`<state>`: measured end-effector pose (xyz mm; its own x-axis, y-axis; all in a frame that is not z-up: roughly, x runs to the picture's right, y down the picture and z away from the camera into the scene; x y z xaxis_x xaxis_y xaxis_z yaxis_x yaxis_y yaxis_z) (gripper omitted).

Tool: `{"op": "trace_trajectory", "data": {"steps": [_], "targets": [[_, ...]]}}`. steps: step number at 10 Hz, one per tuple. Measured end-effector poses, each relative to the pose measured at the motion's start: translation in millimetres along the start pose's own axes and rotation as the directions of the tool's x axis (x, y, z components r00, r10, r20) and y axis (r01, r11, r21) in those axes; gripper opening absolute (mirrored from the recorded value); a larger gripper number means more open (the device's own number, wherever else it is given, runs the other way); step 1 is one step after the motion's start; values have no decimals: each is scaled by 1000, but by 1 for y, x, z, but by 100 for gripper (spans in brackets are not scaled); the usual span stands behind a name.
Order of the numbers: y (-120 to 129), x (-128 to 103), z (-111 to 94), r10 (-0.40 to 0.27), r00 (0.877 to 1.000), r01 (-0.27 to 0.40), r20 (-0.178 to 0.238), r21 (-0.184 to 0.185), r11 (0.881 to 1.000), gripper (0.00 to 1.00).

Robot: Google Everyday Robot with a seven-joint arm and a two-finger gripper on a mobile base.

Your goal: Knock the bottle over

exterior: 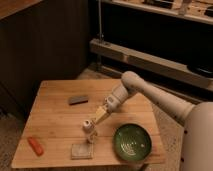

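Pale bottle (90,131) tipping to the left on wooden table (55,120), lying just below-left of gripper (99,116); gripper hovering beside cap, fingers nearly closed.

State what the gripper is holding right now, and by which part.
A pale yellow block, held between the fingers: the gripper sits just above and right of the small pale white-capped bottle, which is tipping to the left on the wooden table.
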<state>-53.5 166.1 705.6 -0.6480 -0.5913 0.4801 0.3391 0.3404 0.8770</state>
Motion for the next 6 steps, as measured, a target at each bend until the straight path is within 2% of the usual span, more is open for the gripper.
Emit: {"op": "trace_trajectory", "data": {"steps": [3, 5, 6], "targets": [[-11, -10, 52, -16, 992, 11, 125, 39, 999, 4], [-20, -18, 93, -30, 974, 20, 223, 46, 999, 4], [-27, -27, 104, -31, 973, 21, 228, 45, 999, 4]]}}
